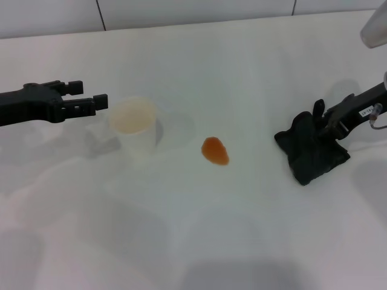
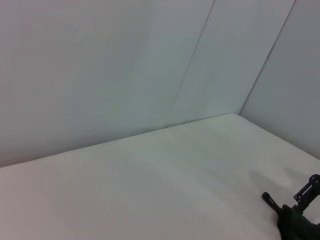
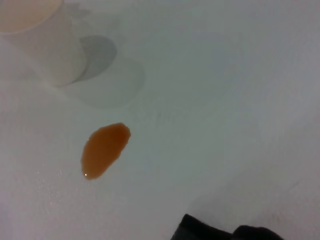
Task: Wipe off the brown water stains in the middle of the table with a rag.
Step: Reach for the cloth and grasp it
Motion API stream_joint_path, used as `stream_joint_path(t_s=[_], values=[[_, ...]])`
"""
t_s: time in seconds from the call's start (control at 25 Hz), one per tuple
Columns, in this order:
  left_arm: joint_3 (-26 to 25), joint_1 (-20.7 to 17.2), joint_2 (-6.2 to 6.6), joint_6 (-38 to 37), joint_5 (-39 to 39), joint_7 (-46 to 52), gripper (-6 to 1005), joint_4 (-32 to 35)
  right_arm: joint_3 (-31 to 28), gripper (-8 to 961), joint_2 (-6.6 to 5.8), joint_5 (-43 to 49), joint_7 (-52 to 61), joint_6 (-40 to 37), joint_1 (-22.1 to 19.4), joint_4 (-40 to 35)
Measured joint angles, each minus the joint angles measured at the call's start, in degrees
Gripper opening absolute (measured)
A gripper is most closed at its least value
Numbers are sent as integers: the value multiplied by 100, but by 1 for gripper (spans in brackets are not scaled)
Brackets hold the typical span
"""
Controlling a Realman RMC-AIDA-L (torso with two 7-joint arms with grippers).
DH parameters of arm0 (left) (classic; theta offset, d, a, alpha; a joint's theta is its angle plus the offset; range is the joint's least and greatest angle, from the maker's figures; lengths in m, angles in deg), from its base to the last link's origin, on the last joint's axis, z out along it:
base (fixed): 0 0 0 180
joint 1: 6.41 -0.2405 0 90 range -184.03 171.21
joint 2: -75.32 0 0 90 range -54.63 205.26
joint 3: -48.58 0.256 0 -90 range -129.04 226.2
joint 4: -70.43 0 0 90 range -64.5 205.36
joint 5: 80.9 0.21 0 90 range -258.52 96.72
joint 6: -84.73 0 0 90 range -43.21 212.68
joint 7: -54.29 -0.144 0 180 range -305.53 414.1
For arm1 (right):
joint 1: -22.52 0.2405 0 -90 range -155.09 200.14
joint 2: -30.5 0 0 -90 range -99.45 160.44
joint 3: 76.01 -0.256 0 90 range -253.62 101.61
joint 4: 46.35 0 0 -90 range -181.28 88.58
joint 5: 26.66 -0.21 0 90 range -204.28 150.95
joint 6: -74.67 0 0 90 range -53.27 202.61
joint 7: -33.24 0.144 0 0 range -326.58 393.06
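So, nearest the robot is a bare, glossy stretch of the table [image 1: 199, 241], plain white with only soft shadows on it, and every place from here on is called off the brown water stains [image 1: 215, 150], which amount to 1 small orange-brown oval blot sitting out in the middle of the surface, wet and translucent, untouched. In the right wrist view that blot [image 3: 104, 149] lies flat on the white with a tiny glint at one end. Off to the right of the stain, well apart from it and at about the same depth, the rag [image 1: 310, 150] lies on the table as a black, lumpy, wrinkled wad, and only its dark edge [image 3: 220, 232] creeps into the right wrist view. The right gripper [image 1: 329, 124] is right there at the far right corner of the cloth, its dark arm reaching in from the right edge; its tip is against the rag, but black on black, I cannot tell how wide the fingers stand. To the left of the stain and slightly farther back stands 1 pale cup [image 1: 134, 124], upright, tan inside, near the blot but not touching it. Farther left again, the left gripper [image 1: 89, 95] hangs just beside the cup's rim with its 2 fingers parted and nothing between them. Well beyond the stain, a dark seam line [image 1: 181, 25] marks the table's far edge.
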Motion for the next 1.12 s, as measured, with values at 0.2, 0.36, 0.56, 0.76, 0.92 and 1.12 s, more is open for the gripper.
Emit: stream_joint_path(t_s=[0.2, 0.36, 0.56, 0.76, 0.92, 1.12], values=[[0, -5, 0, 34, -9, 0, 871, 0, 4, 508, 2, 5, -37, -26, 13, -52], [0, 0, 0, 42, -10, 0, 871, -1, 7, 502, -3, 5, -54, -96, 58, -104], [0, 1, 6, 58, -10, 0, 871, 0, 9, 377, -7, 5, -57, -101, 84, -102], [0, 1, 9, 67, -10, 0, 871, 1, 9, 257, -10, 5, -58, -92, 95, -106], [0, 10, 10, 67, -10, 0, 871, 0, 9, 217, -11, 5, -59, -114, 98, -110], [0, 13, 10, 67, -9, 22, 870, 0, 9, 211, -20, 4, -59, -292, 134, -74]])
